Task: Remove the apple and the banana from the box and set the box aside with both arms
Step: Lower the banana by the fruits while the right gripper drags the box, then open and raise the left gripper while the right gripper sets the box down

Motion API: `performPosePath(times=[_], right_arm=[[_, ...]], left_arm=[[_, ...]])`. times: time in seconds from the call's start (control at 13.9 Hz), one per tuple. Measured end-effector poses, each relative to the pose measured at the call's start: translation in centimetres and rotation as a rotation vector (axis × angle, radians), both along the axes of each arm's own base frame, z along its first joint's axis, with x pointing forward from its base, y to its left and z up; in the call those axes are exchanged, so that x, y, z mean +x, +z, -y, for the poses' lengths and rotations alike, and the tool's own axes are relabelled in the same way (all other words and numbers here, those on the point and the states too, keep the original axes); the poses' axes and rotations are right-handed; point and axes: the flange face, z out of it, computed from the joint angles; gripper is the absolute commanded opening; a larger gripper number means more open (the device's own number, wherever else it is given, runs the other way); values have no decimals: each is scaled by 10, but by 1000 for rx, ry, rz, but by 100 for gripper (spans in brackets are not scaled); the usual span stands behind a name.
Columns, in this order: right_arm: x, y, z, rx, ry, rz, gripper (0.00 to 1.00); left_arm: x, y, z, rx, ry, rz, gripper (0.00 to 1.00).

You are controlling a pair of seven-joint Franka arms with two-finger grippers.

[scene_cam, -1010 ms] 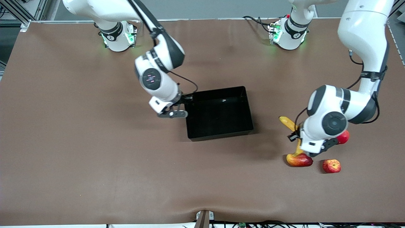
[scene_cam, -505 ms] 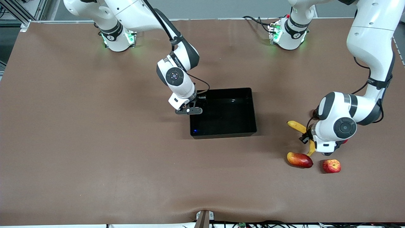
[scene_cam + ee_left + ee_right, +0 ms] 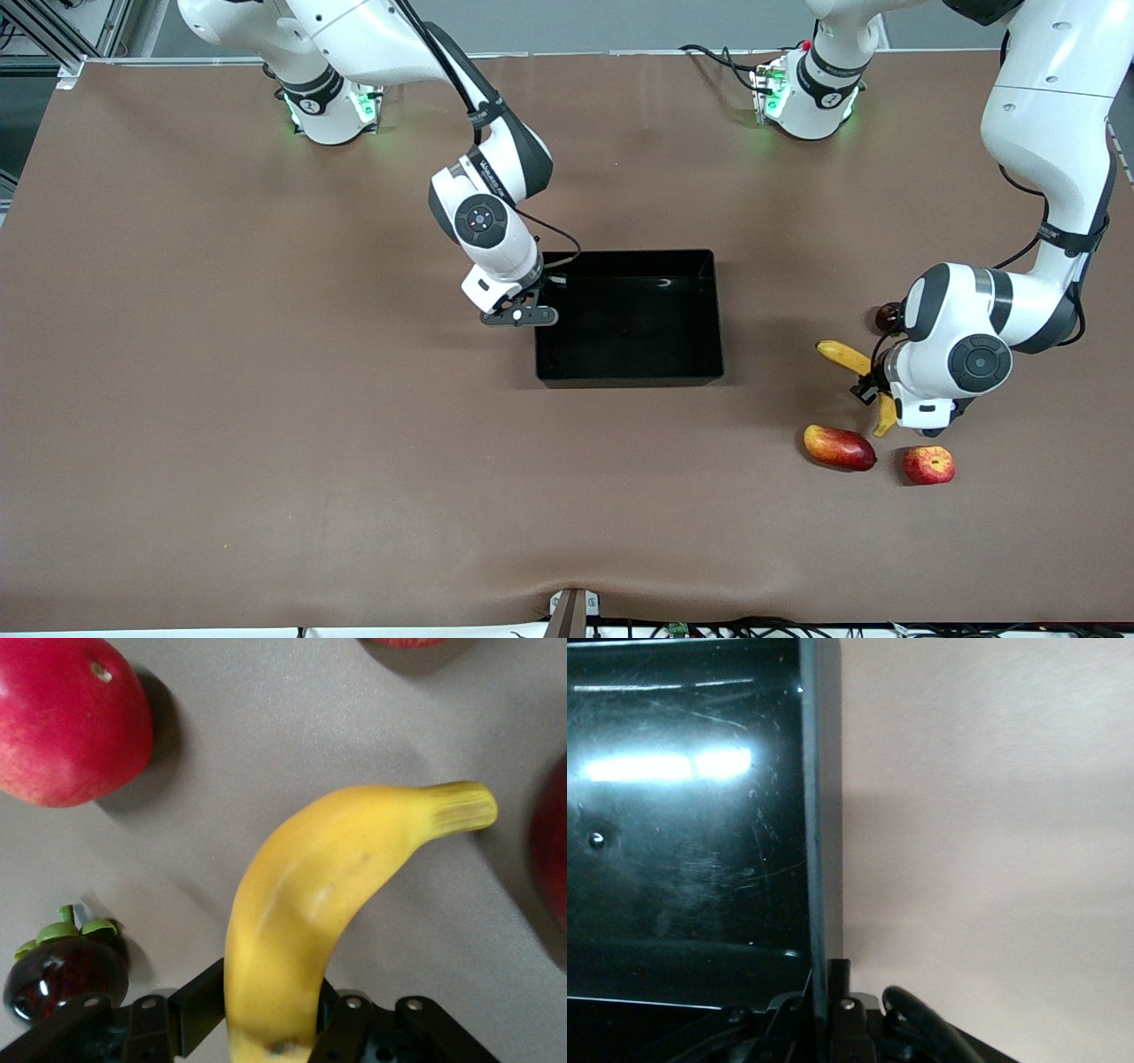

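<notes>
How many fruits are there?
5: banana in the left gripper; mango-like fruit and apple nearest the camera; dark mangosteen farthest; pink-red round fruit under the left arm. More may be hidden. Right gripper grips box.

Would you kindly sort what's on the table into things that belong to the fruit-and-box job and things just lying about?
Job:
- banana, gripped by the left claw
- small red apple
- black box, its wall pinched by the right claw

Lying about:
- mango-like fruit
- pink-red round fruit
- dark mangosteen
</notes>
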Motion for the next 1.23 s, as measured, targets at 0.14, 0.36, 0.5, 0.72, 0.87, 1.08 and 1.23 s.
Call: performPosePath(times=[0.14, 0.36, 0.5, 0.72, 0.87, 1.08, 1.23], right_arm=[[15, 34, 22, -15, -23, -35, 0], [39, 95, 70, -30, -74, -36, 0], [49, 127, 111, -85, -92, -42, 0], [66, 167, 186, -133, -141, -62, 0], [79, 184, 252, -114, -115, -79, 0], [89, 185, 353, -80, -126, -111, 0], [90, 178, 411, -63, -131, -120, 0]], left_arm=[[0, -3, -7, 32, -21, 1, 94], [4, -2, -18, 73, -43, 12, 100], [10, 5, -21, 104, -70, 32, 100], [23, 31, -11, 106, -102, 66, 100], [30, 70, 17, 94, -188, 48, 100], [33, 149, 67, 48, -282, 13, 100], [28, 206, 86, 19, -353, 30, 100]])
